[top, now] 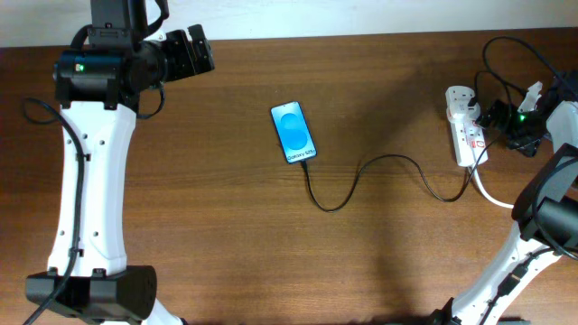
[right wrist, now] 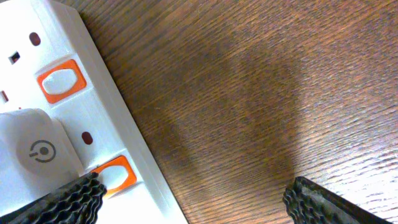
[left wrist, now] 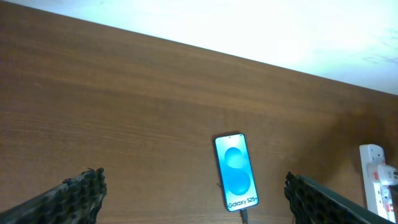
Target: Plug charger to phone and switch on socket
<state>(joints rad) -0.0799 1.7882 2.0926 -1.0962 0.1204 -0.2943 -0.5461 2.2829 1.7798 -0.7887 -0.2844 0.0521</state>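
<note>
Right jaws stand spread wide at the socket (right wrist: 102, 115), on the right side of the table (top: 226, 244). One finger (right wrist: 68, 200) sits just at the orange switch (right wrist: 115, 173) beside the white adapter (right wrist: 37, 149). Left jaws are spread too, gripping nothing, up at the far left and facing the phone (top: 293, 132) mid-table. The charger (top: 330, 208) runs from the phone's near end and curls right to the socket, so plugging looks done. I'd say we're on the switch now. Next, that finger must press squarely on the switch without shoving the socket.
</note>
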